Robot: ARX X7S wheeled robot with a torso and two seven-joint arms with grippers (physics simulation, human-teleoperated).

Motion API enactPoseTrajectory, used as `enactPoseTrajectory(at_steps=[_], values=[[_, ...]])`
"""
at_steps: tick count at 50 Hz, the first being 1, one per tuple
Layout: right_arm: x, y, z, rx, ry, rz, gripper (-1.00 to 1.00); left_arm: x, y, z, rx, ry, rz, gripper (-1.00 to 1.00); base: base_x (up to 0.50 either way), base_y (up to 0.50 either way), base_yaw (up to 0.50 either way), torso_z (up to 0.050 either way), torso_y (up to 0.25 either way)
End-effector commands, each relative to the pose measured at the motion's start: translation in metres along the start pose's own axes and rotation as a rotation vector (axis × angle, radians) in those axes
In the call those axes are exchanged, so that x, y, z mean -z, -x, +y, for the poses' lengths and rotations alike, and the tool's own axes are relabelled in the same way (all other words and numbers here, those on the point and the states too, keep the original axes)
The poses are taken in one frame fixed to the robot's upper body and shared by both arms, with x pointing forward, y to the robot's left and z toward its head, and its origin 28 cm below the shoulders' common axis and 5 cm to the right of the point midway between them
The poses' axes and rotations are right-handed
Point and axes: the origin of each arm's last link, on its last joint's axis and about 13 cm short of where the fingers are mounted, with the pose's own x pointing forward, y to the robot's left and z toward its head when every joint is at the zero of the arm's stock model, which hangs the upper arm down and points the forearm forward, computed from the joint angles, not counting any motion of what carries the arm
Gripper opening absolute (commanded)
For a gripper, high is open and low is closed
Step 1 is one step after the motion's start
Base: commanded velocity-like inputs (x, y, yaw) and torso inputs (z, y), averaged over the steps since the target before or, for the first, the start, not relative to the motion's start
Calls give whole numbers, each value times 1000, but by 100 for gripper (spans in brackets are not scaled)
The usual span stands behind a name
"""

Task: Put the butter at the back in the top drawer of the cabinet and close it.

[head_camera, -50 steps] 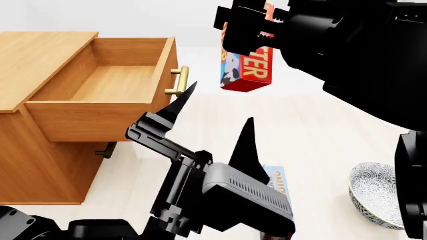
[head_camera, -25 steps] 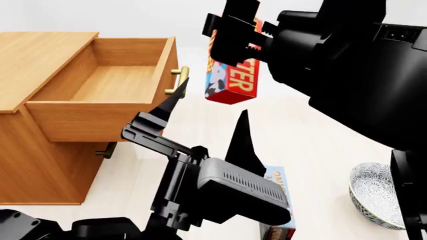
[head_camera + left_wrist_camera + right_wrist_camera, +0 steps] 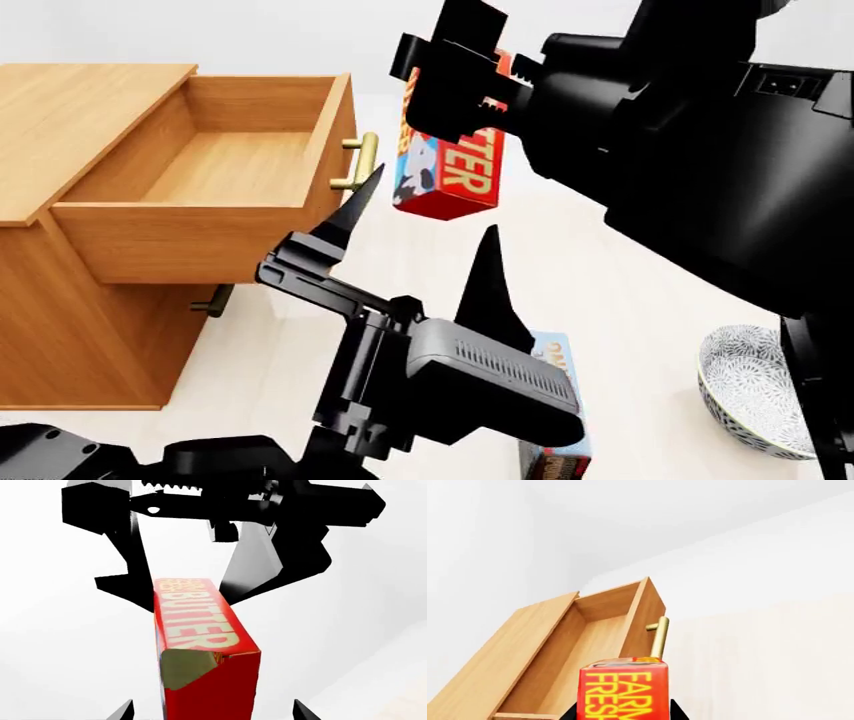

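The butter (image 3: 451, 170), a small red box with yellow lettering, hangs in the air with my right gripper (image 3: 461, 92) shut on its upper end. It is just right of the brass handle (image 3: 354, 160) of the open top drawer (image 3: 220, 165), outside the drawer. The cabinet (image 3: 80, 110) stands at the left. In the right wrist view the butter (image 3: 624, 690) sits between the jaws of the right gripper (image 3: 624, 712), with the empty drawer (image 3: 587, 645) beyond. My left gripper (image 3: 427, 225) is open below the box. From the left wrist view the butter (image 3: 197, 645) is seen from beneath, above the left gripper (image 3: 213, 714).
A blue-and-brown pudding box (image 3: 557, 352) lies on the floor behind my left arm. A patterned bowl (image 3: 754, 390) sits at the lower right. The handle of a lower drawer (image 3: 214, 300) shows under the open one. Pale floor spreads right of the cabinet.
My right gripper has carried the butter leftward and a little lower, closer to the drawer's handle. The left gripper has stayed open, shifting only slightly.
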Motion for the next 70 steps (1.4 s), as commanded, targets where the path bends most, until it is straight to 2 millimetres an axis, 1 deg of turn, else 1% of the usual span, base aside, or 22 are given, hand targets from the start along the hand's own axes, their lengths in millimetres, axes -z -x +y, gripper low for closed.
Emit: enactPoseTrajectory(at_steps=[1,20,21,35,48,49,57,63,70], values=[[3,3,0,-18,-6,-8,-100,-1,-5,1,-17,3,2,100,0,0,0,0,0],[10,2,0,-19,-1,13,-100,-2,-6,3,-24,7,5,100,0,0,0,1,1],[10,2,0,-20,0,14,-100,-1,-5,2,-25,5,5,-100,0,0,0,0,0],[9,4,1,-23,0,11,-100,0,-5,3,-27,10,19,-100,0,0,0,0,1],[7,7,0,-34,8,8,-100,-2,-6,7,-36,12,20,-100,0,0,0,1,1],[6,8,1,-39,17,7,100,-3,-6,7,-37,12,20,-100,0,0,0,0,0],[1,13,-1,-23,15,-13,100,-4,-7,12,-45,8,24,-100,0,0,0,0,1],[-5,18,-6,8,14,-38,100,-3,-10,19,-63,-5,31,-100,0,0,0,2,2],[-11,24,-20,66,24,-67,100,1,-17,37,-105,-45,47,-100,0,0,0,0,0]])
